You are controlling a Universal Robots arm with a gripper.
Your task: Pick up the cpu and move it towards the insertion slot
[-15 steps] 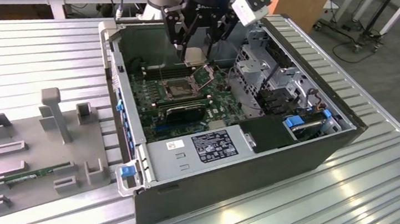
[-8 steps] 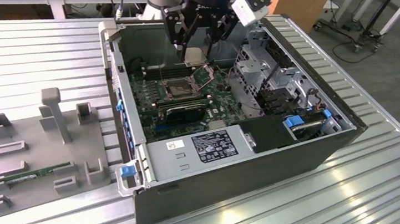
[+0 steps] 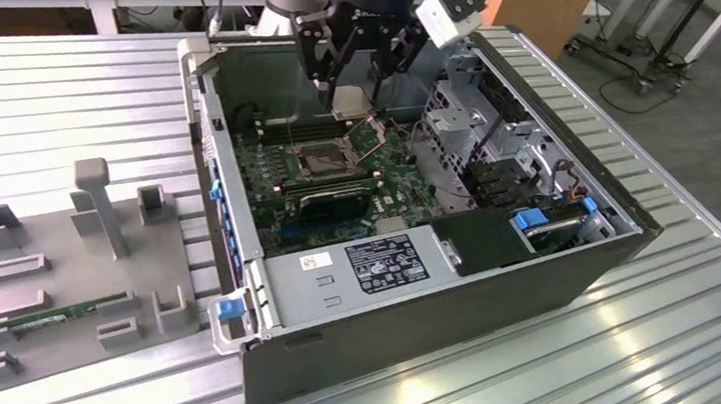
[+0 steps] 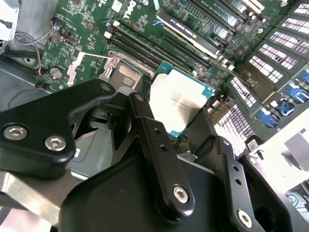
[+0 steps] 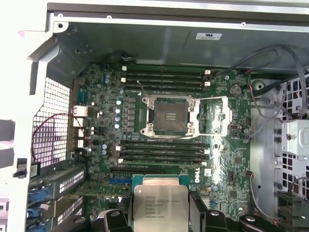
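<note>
Hanging over the open computer case [image 3: 324, 289], the gripper [image 3: 349, 95] has its black fingers [image 4: 159, 145] closed against two opposite edges of the cpu [image 5: 161, 205], so the chip's clamped and held flat up in the air, silver lid facing up. Working left to right in the exterior view with the case as the anchor: just to the case's left sits a grey fixture tray [image 3: 59, 271] with a green memory stick [image 3: 60, 316] lying in it, then the case itself on the ribbed metal table [image 3: 611, 369]. Inside the case, the insertion slot [image 5: 169, 116] sits in the middle of the green motherboard [image 5: 96, 121], frame open, dark centre showing. The cpu hangs above the board, near that slot but not over it.
</note>
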